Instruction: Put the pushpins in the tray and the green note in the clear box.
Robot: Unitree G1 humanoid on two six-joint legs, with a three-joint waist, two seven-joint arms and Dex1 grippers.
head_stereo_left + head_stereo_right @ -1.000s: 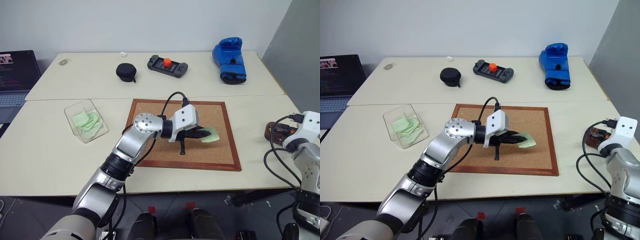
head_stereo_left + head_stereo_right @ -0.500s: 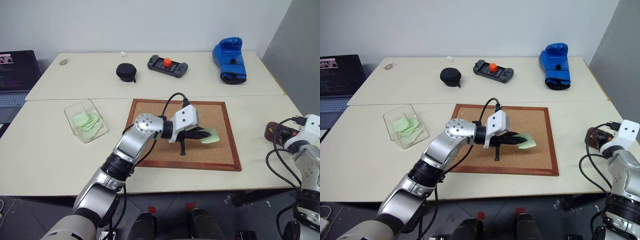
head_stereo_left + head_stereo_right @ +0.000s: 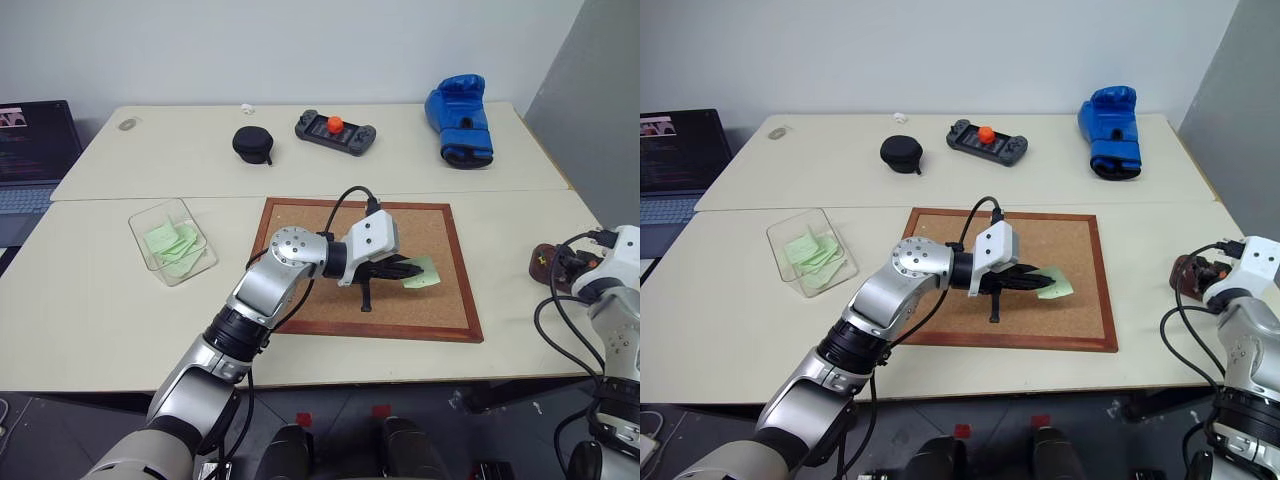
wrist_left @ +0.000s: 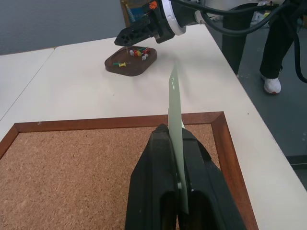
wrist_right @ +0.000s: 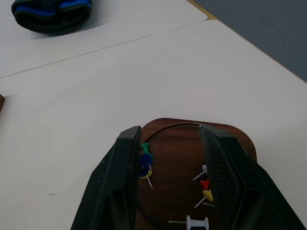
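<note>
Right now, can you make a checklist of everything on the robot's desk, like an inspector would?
Surface: pale tables pushed together, with a cork board in the middle.
Job's things: green note pinched above the cork board; pushpins lying in the tray; clear box holds green slips.
Clutter: blue boxing glove, game controller, small black case.
Grippers: left gripper shut on the note; right gripper open over the tray.
Cables: black cable looping off the left wrist; more at the right arm.
Surroundings: laptop at the far left, grey wall behind.
</note>
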